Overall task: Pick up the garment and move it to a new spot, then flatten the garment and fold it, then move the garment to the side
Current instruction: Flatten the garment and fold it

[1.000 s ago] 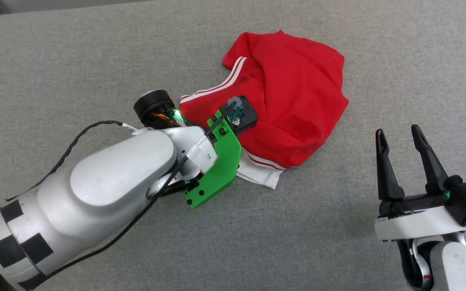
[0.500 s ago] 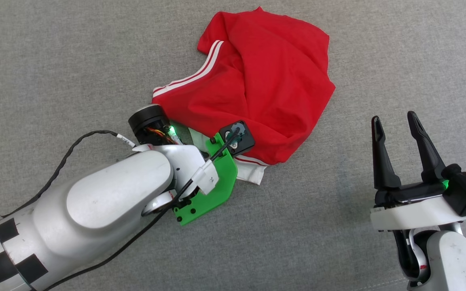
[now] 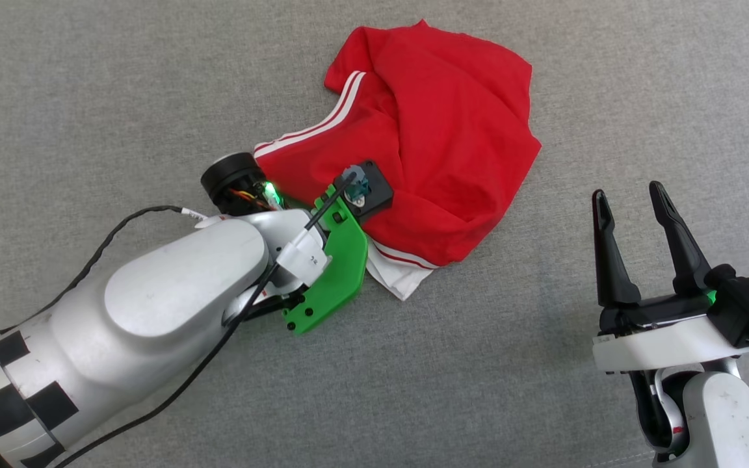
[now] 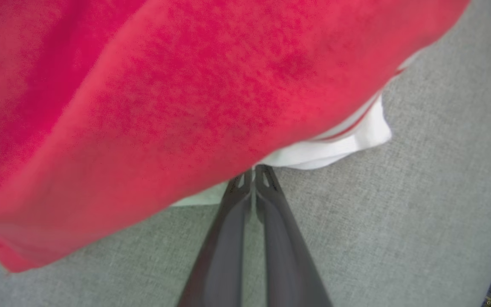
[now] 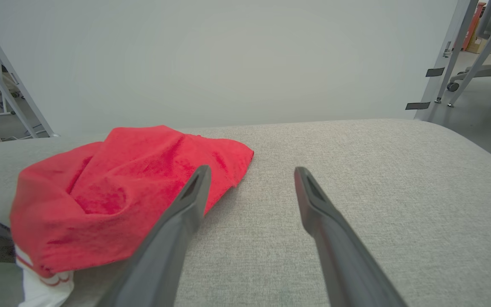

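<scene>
The red jersey T-shirt (image 3: pixel 452 149) lies crumpled on the grey padded surface (image 3: pixel 121 97), my left jaws pinched closed on its edge, my right jaws spread wide and empty; moving, flattening, folding all remain.

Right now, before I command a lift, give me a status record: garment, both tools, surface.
garment: red, crumpled heap, white sleeve poking out at near edge
left tool: shut, tips at the garment's edge under a red fold; pinch not confirmable
right tool: open, apart from garment, holding nothing
surface: grey fabric, garment lying on it
</scene>
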Tool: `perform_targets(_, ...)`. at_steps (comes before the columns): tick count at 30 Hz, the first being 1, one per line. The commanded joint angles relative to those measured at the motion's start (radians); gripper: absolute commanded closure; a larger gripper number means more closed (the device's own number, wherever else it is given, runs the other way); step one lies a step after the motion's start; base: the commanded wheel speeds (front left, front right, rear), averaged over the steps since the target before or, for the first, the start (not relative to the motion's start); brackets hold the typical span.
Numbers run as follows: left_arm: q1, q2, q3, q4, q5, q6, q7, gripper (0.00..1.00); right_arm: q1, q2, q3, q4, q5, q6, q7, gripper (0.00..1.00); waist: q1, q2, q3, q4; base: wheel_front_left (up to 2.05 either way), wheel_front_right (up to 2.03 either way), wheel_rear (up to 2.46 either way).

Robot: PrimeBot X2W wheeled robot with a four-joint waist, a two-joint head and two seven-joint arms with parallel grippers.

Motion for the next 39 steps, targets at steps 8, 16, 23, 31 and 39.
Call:
perform_targets(8,-0.016,0.038,-0.003,-0.023,-0.028,-0.002,-0.16,1.0,0.034,-0.002,-0.026,0.007,-0.004,-0.001,-0.006,0.0,-0.0001,0.0,-0.082,0.041,0.0,0.0,0.0)
perform_targets(16,0.032,0.151,0.017,-0.03,-0.036,0.012,-0.3,1.0,0.078,-0.002,-0.053,0.008,-0.018,-0.001,-0.006,0.0,-0.0001,0.0,-0.152,0.121,0.0,0.0,0.0)
perform_targets(23,0.162,0.275,0.037,-0.06,-0.074,0.096,-0.38,1.0,0.098,-0.002,-0.061,0.01,-0.019,-0.001,-0.006,0.0,-0.0001,0.0,-0.186,0.168,0.0,0.0,0.0)
perform_targets(31,0.397,0.369,0.034,0.027,-0.165,0.194,-0.488,1.0,0.13,-0.002,-0.069,0.018,-0.027,-0.001,-0.006,0.0,-0.0001,0.0,-0.21,0.198,0.0,0.0,0.0)
perform_targets(39,0.52,0.347,0.025,0.174,-0.227,0.192,-0.515,1.0,0.151,-0.002,-0.076,0.028,-0.039,-0.001,-0.006,0.0,-0.0001,0.0,-0.237,0.212,0.0,0.0,0.0)
